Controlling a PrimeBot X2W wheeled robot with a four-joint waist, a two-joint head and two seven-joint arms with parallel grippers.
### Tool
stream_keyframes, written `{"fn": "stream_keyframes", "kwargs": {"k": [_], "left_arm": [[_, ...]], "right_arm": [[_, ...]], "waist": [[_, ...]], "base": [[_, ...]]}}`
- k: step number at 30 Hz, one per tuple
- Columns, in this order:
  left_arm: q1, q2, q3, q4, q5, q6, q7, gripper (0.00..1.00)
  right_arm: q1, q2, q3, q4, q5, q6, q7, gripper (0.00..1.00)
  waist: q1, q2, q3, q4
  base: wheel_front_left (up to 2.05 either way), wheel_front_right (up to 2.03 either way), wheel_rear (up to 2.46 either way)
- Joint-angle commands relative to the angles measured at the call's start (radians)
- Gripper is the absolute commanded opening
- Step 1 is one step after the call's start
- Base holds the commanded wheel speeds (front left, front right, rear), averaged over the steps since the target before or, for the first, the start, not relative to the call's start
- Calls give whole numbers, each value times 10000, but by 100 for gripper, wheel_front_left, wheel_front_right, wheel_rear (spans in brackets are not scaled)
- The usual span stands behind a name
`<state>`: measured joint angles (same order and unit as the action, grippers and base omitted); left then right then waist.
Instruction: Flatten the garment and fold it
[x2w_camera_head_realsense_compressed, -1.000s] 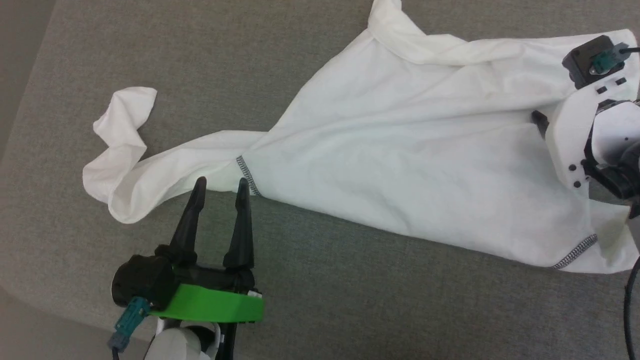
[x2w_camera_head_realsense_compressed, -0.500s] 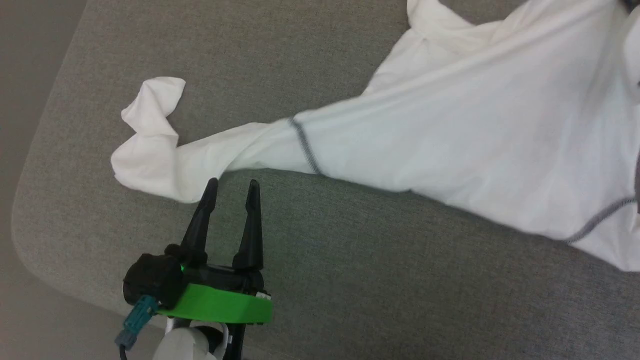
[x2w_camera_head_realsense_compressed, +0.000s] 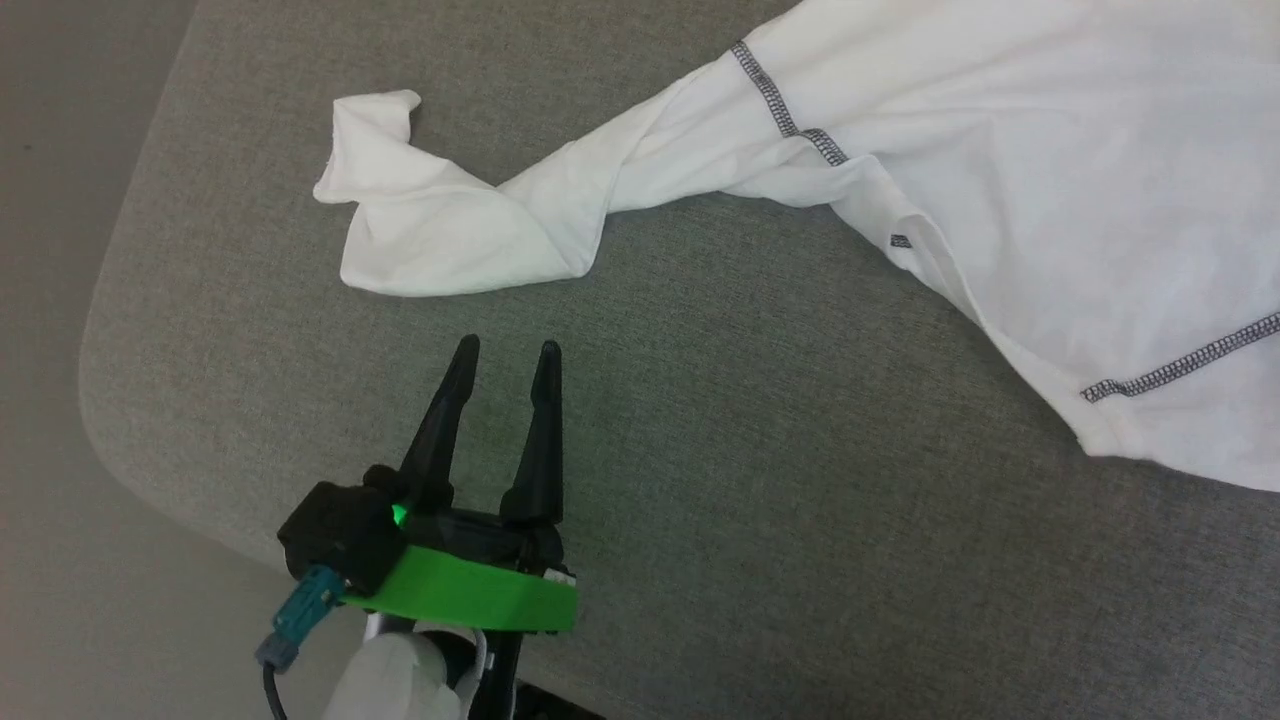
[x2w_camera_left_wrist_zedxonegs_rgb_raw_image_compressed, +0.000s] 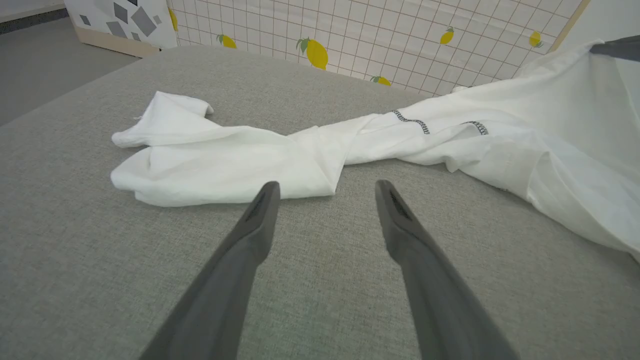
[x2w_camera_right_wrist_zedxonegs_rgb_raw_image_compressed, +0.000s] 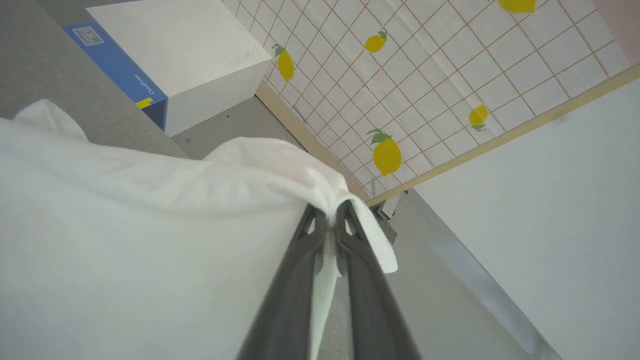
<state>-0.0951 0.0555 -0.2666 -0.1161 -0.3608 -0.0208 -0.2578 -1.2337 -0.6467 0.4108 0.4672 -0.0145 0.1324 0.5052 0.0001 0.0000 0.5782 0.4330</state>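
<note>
White shirt (x2w_camera_head_realsense_compressed: 1000, 180) lies on grey cushion (x2w_camera_head_realsense_compressed: 700, 520), long axis approx. left-right in head view, crumpled sleeve (x2w_camera_head_realsense_compressed: 450, 230) pointing left. Right hand (x2w_camera_right_wrist_zedxonegs_rgb_raw_image_compressed: 332, 212) closed, pinching shirt edge, raised, prob. to pull fabric taut. Left hand (x2w_camera_head_realsense_compressed: 507, 348) open, empty, near sleeve but apart; likely placed to grab it.
</note>
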Motion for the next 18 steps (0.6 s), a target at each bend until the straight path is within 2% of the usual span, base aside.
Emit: {"fn": "stream_keyframes", "kwargs": {"k": [1, 5, 9, 13, 18], "left_arm": [[-213, -52, -3, 13, -95, 41, -40, 100], [-313, -52, 60, 65, 8, 19, -40, 100], [-269, -52, 287, 99, 226, -19, -40, 100], [-50, -52, 610, 62, 435, -55, -40, 100], [328, -52, 968, -39, 710, -154, -40, 100]], "right_arm": [[49, 186, -41, 204, -79, -17, -205, 100], [344, 610, -324, 531, -5, -17, -634, 100], [792, 1024, -868, 196, 476, -17, -860, 100], [1826, 1408, -1740, -717, 1156, -17, -637, 100], [4248, 1607, -3205, -2615, 1794, -17, 241, 100]], "waist": [[-1, 0, 170, 51], [-1, 0, 17, -296], [-1, 0, -424, -820], [-1, 0, -1008, -1458], [-1, 0, -1525, -2182]], "base": [[0, 0, 0], [0, 0, 0], [0, 0, 0], [0, 0, 0], [0, 0, 0]]}}
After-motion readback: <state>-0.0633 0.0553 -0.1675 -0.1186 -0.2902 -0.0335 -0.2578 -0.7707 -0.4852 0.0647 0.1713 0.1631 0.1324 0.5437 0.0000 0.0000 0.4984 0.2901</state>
